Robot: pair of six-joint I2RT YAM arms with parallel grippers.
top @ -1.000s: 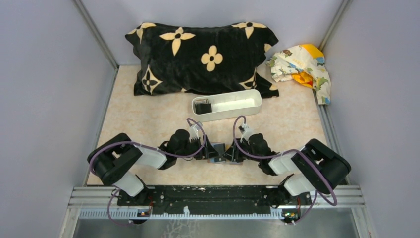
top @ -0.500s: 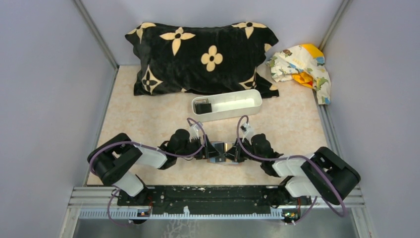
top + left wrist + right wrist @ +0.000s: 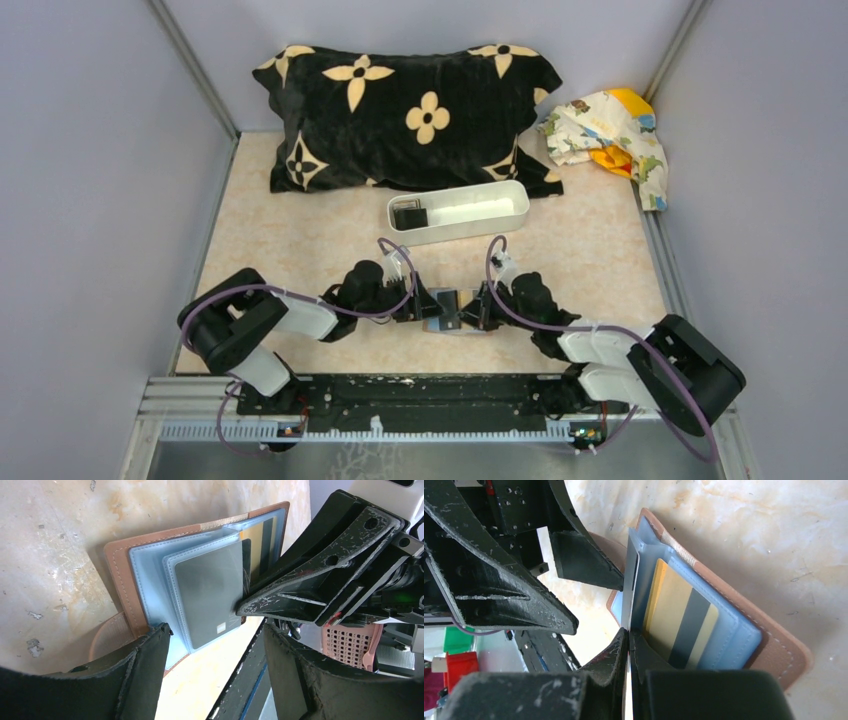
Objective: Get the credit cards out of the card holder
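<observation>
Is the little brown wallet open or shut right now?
Open. The card holder lies spread with its brown side down, its light blue pockets fanned out, and a yellow card with a dark stripe sits in one slot.

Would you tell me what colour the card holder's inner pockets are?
The card holder has light blue pockets inside a brown rim; best seen from the left wrist.

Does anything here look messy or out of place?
Yes: a crumpled white-and-orange patterned cloth lies bunched in the far right corner, beside the black pillow with cream flowers; it looks dropped there, not laid flat.
</observation>
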